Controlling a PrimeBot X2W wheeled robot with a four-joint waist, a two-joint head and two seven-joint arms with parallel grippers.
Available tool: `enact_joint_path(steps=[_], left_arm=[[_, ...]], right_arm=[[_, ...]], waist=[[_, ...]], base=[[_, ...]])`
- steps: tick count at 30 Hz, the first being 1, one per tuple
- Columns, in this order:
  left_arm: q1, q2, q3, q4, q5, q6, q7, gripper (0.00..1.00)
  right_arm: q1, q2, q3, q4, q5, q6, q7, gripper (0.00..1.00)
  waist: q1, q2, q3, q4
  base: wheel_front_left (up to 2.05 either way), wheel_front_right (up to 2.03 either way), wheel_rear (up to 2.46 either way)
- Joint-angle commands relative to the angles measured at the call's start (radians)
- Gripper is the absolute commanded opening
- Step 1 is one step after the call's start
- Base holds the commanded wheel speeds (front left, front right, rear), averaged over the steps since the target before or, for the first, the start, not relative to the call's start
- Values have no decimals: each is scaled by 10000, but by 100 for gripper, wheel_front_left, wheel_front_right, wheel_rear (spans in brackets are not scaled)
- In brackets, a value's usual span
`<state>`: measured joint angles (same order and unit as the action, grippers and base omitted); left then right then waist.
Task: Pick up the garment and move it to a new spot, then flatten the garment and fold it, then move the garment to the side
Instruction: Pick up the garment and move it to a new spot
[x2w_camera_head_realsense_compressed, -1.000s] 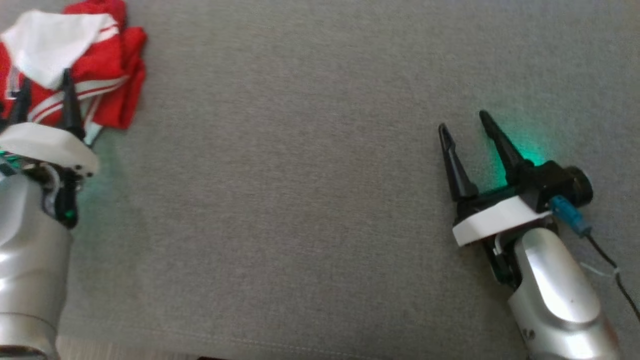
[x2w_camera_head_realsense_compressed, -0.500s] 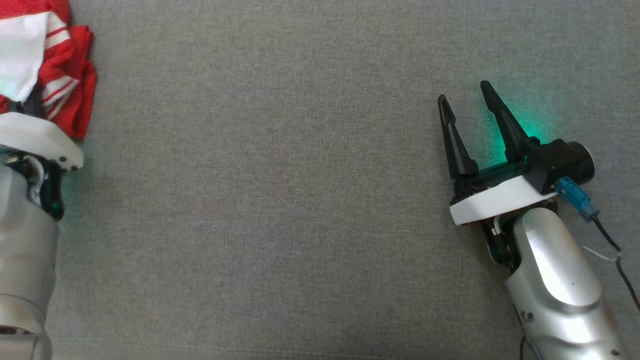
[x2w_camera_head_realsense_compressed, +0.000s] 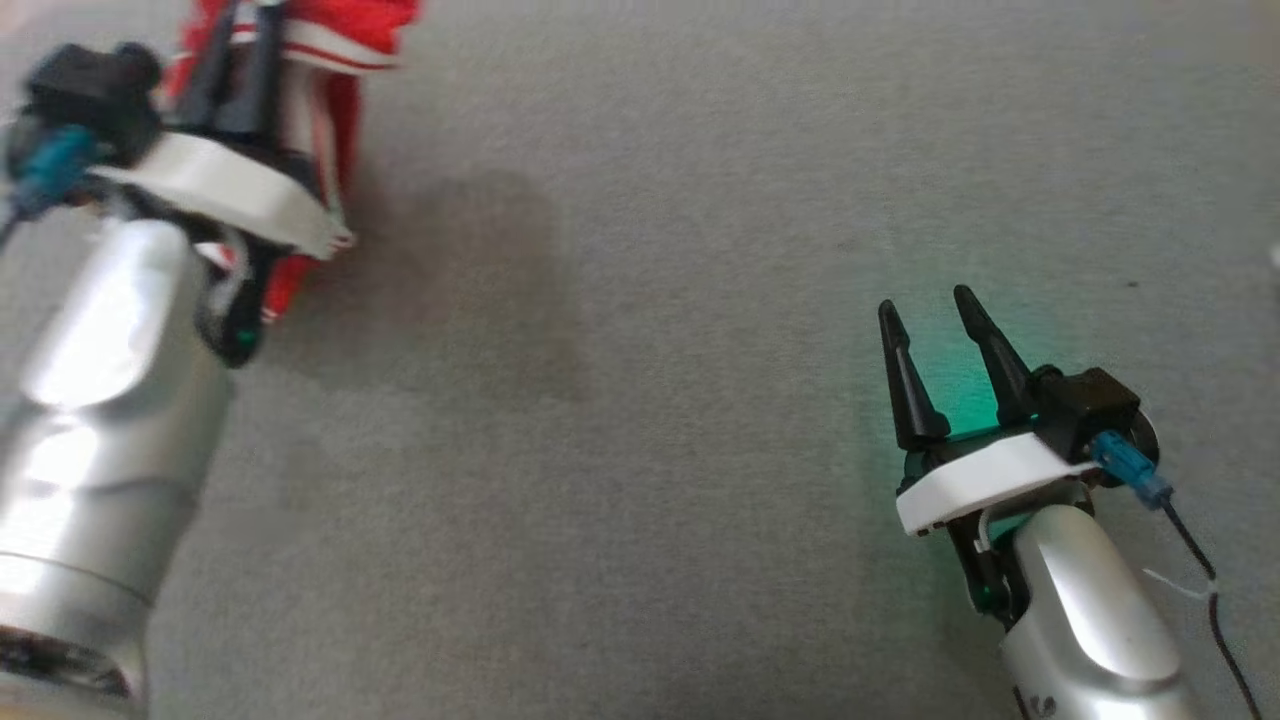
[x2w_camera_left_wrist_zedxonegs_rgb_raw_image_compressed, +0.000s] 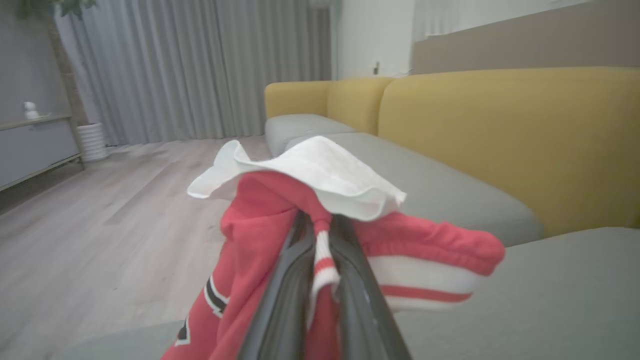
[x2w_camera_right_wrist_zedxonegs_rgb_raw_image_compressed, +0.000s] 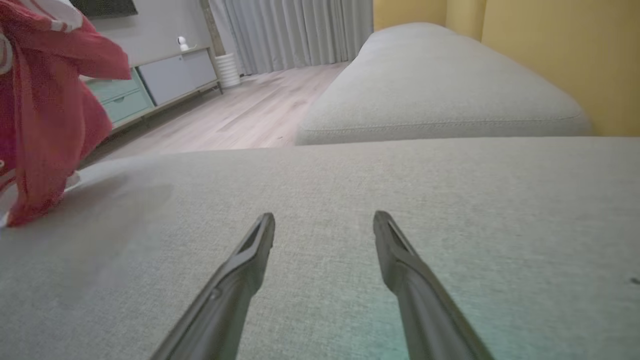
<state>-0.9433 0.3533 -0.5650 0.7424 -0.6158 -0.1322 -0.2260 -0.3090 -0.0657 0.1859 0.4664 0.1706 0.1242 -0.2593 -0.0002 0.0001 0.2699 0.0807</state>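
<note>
The red and white garment (x2w_camera_left_wrist_zedxonegs_rgb_raw_image_compressed: 260, 210) hangs over the far left corner of the grey seat cushion (x2w_camera_head_realsense_compressed: 700, 250) by a thin pinch (only a bunched fold of striped trim), so a quick swing could pull it free or drag its lower end. The left gripper (x2w_camera_left_wrist_zedxonegs_rgb_raw_image_compressed: 320, 225) is pressed together on that fold. The right gripper (x2w_camera_head_realsense_compressed: 925, 300), over the cushion, is spread wide, holding nothing.
</note>
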Motion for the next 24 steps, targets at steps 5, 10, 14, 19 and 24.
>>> enact_joint_path(steps=[5, 10, 14, 19, 24], left_arm=[[-87, -794, -992, -1252, -414, 16, -188, 0], [326, -1748, -1713, -1277, -574, 16, -278, 0], [902, -2437, -2170, -686, -692, 16, -336, 82], [1744, -2726, -1616, -322, -651, 38, -353, 100], [3059, -2770, 56, -779, 57, 421, -355, 100]], right_arm=[[184, 151, 386, -305, 548, 65, -24, 100], [200, 152, 539, -289, 701, 65, -24, 100], [185, 153, 624, -258, 813, 65, -24, 100], [191, 153, 523, -230, 888, 65, -24, 100], [346, 154, 240, -202, 814, 65, -24, 100]], waist=[[2, -1, -595, -1193], [2, -1, -644, -1824], [2, -1, -672, -2266], [2, -1, -769, -2364], [2, -1, -1064, -2072]], base=[[0, 0, 0], [0, 0, 0], [0, 0, 0], [0, 0, 0], [0, 0, 0]])
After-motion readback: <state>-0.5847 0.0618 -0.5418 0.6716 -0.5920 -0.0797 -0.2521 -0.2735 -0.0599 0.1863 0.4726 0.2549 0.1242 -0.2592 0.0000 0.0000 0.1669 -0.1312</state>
